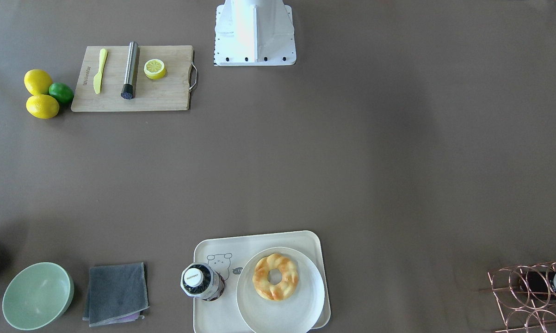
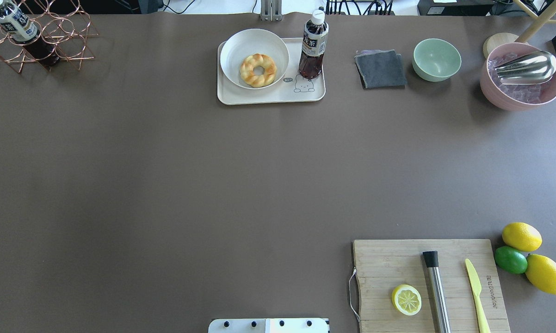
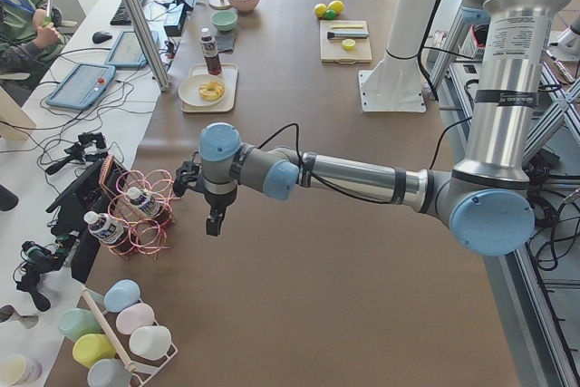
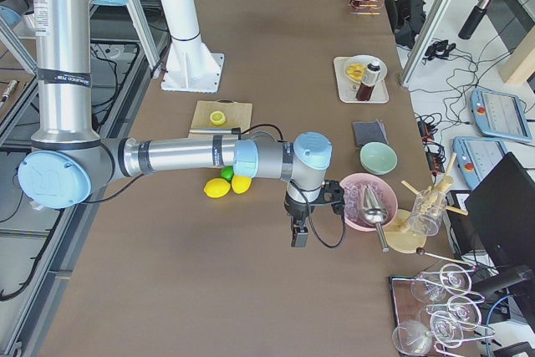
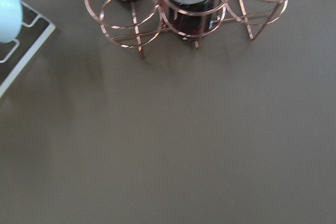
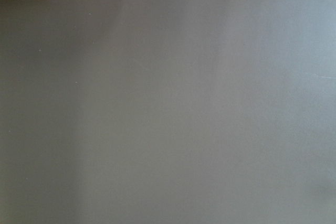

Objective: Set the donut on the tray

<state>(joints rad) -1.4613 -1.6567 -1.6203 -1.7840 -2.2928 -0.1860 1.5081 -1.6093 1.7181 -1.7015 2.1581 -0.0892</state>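
Observation:
The donut [image 1: 275, 276] is a golden braided ring lying in a round off-white plate [image 1: 282, 314], which stands on the cream tray [image 1: 213, 314] with the bear drawing. In the overhead view the donut [image 2: 258, 70] and tray [image 2: 268, 95] are at the table's far middle. A dark tea bottle [image 2: 313, 46] stands upright on the tray beside the plate. My left gripper [image 3: 214, 224] hangs by the copper rack, far from the tray. My right gripper [image 4: 298, 236] hangs near the pink bowl. I cannot tell if either gripper is open or shut.
A cutting board [image 2: 430, 282] holds a halved lemon [image 2: 406, 299], a steel tool and a yellow knife. Two lemons and a lime [image 2: 510, 259] lie beside it. A grey cloth [image 2: 380, 68], green bowl [image 2: 436, 59], pink ice bowl [image 2: 521, 76] and copper bottle rack [image 2: 37, 34] line the far edge.

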